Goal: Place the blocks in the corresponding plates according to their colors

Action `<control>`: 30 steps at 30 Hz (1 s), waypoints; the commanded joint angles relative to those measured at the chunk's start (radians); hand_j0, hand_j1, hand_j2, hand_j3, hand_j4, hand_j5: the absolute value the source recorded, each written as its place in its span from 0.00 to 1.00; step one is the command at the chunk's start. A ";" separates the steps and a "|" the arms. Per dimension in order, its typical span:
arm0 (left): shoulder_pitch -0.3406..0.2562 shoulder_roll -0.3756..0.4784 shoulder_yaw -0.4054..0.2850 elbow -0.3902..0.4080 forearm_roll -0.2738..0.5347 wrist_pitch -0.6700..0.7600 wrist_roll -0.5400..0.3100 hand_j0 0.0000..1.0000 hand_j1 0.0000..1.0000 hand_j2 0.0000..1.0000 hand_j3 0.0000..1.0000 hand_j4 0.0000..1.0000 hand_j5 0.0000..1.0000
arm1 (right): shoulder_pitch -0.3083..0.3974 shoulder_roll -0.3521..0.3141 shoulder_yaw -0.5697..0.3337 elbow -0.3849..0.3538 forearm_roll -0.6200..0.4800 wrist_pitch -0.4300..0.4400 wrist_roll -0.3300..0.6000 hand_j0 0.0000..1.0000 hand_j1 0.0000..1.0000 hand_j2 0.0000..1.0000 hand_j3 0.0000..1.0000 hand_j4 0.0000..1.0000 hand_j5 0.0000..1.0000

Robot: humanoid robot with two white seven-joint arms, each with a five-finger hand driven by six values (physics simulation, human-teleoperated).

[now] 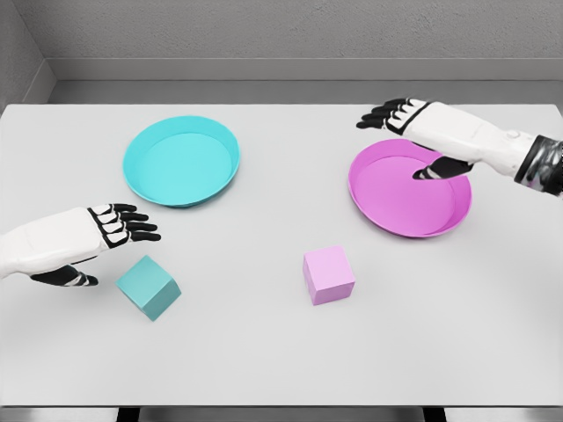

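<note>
1. Grey walls back a pale table (264, 352), where both blocks sit loose and both plates hold nothing, so neither block is sorted yet.
2. Teal block (149, 287) lies near the front left, turned corner-on; the left hand (101, 233) hovers just beside it, fingers extended and thumb apart, gripping nothing. A closing grasp on that skewed cube could catch an edge and spin it or nudge it away.
3. Teal plate (182, 160) sits behind that hand — a low carry could clip its raised rim and shove it.
4. Pink block (328, 274) rests at front centre, well apart from the right hand (422, 132), which hangs over the pink plate (409, 187) with relaxed fingers, empty.
5. To reach the pink block that arm must cross the plate — a dropped wrist might drag it, or a reach across the middle could crowd the left arm.
</note>
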 commanded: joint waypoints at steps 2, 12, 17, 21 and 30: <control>0.000 0.000 -0.001 0.000 0.006 0.000 0.000 1.00 1.00 1.00 1.00 1.00 1.00 | -0.005 0.003 0.012 -0.005 -0.003 0.003 0.001 1.00 1.00 1.00 1.00 1.00 1.00; -0.003 -0.028 -0.022 -0.002 0.010 0.000 -0.141 1.00 1.00 1.00 1.00 1.00 1.00 | 0.025 -0.074 0.054 -0.019 -0.003 0.003 0.001 1.00 1.00 1.00 1.00 1.00 1.00; -0.023 -0.048 -0.022 -0.003 0.016 0.000 -0.144 1.00 1.00 1.00 1.00 1.00 1.00 | 0.018 -0.128 0.209 -0.102 -0.011 0.003 0.001 1.00 1.00 1.00 1.00 1.00 1.00; -0.025 -0.083 -0.024 -0.003 0.023 0.000 -0.144 0.99 0.99 0.99 0.99 0.99 0.99 | -0.011 -0.126 0.353 -0.099 -0.005 0.003 0.001 1.00 1.00 1.00 1.00 1.00 1.00; -0.034 -0.108 -0.042 -0.003 0.022 0.000 -0.158 0.99 0.99 0.99 0.99 0.99 0.99 | -0.046 -0.146 0.442 -0.223 -0.002 0.003 0.001 1.00 1.00 1.00 1.00 1.00 1.00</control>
